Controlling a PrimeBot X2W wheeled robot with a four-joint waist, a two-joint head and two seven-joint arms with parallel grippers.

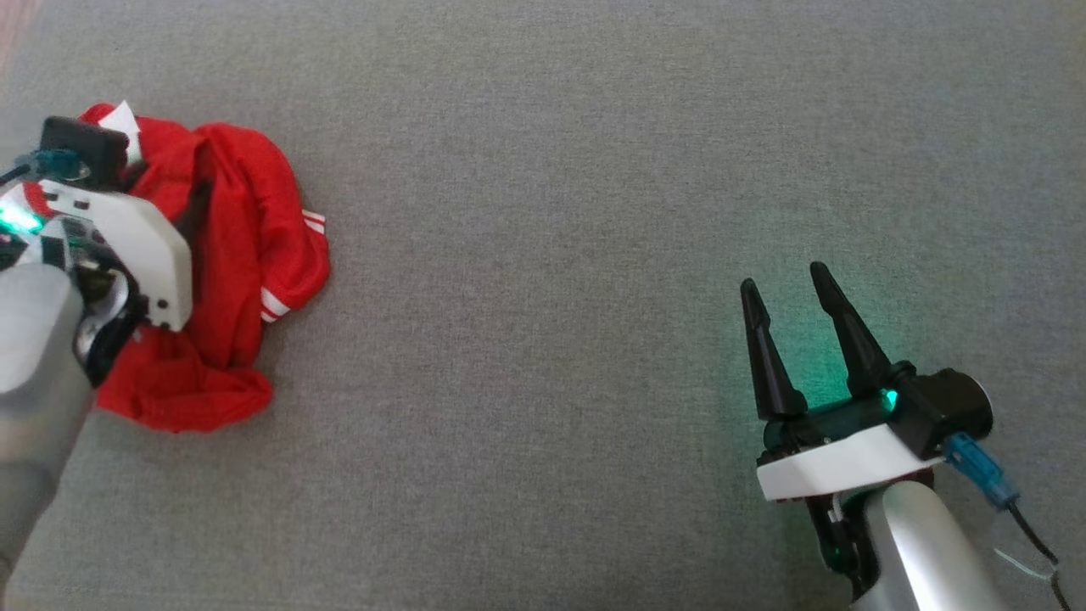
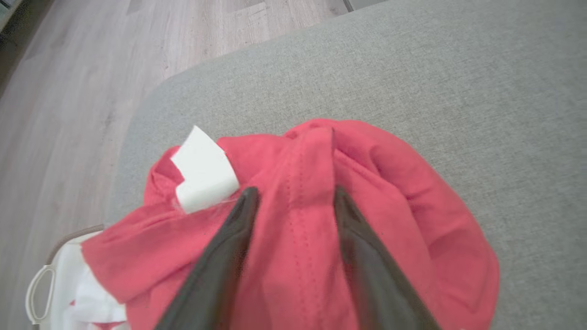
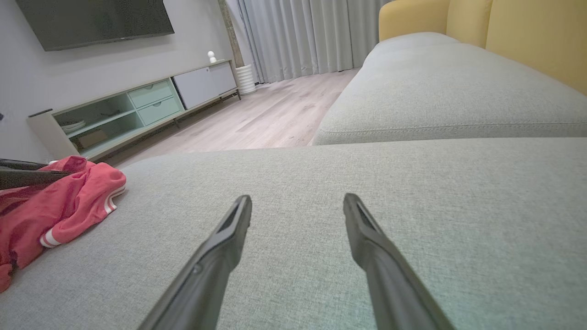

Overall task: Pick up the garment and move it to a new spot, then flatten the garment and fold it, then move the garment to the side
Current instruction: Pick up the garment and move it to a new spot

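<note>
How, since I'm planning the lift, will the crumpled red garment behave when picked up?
Probably floppy: the garment lies in soft crumpled folds, so it should drape and unfurl when lifted. It looks thin, so likely light. Pinching just the ridge inside the open left gripper may leave the rest trailing on the cushion.

Right gripper (image 3: 298, 198), its two dark fingers spread wide, above a grey sofa cushion (image 3: 412, 206). A crumpled red garment (image 3: 69, 206) with white-striped trim lies on the cushion at far left. Beyond are a wooden floor (image 3: 257, 123), a low cabinet (image 3: 137, 110), a wall-mounted screen (image 3: 91, 20), grey curtains (image 3: 312, 36) and yellow backrests (image 3: 527, 36)
</note>
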